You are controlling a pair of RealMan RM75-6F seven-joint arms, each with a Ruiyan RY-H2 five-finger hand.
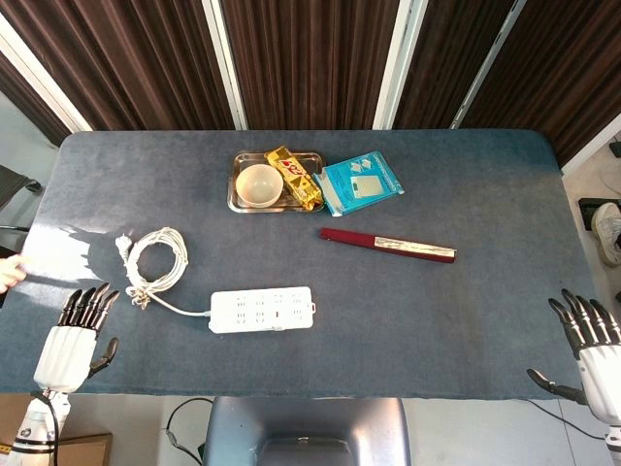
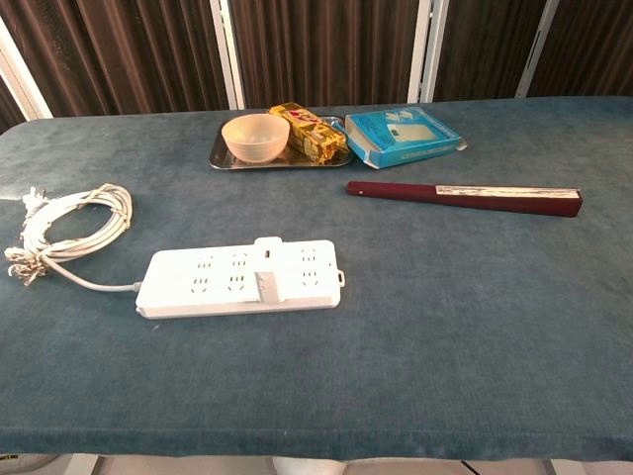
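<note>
The left hand (image 1: 76, 333) hovers at the near left edge of the surface (image 1: 466, 291), fingers spread and holding nothing. Nearest to it lies the coiled white cord (image 1: 155, 260), which runs to the white power strip (image 1: 262, 310) lying flat near the front middle, sockets up, well clear of both hands. Nothing here looks gripped or shifted, so by my judgement the handling has not yet begun and all of it is left to do.

Further back, a metal tray (image 1: 239, 203) holds a cream bowl (image 1: 259, 185) with a yellow snack packet (image 1: 294, 177) beside it in the same tray. Just right of the tray lies a blue box (image 1: 359, 182), its near corner close to or touching the tray rim; I cannot tell which. In front of that, a closed dark red fan (image 1: 388, 244) lies aslant.

At the near right edge, the right hand (image 1: 590, 342) is likewise spread and holding nothing, well apart from every object.
</note>
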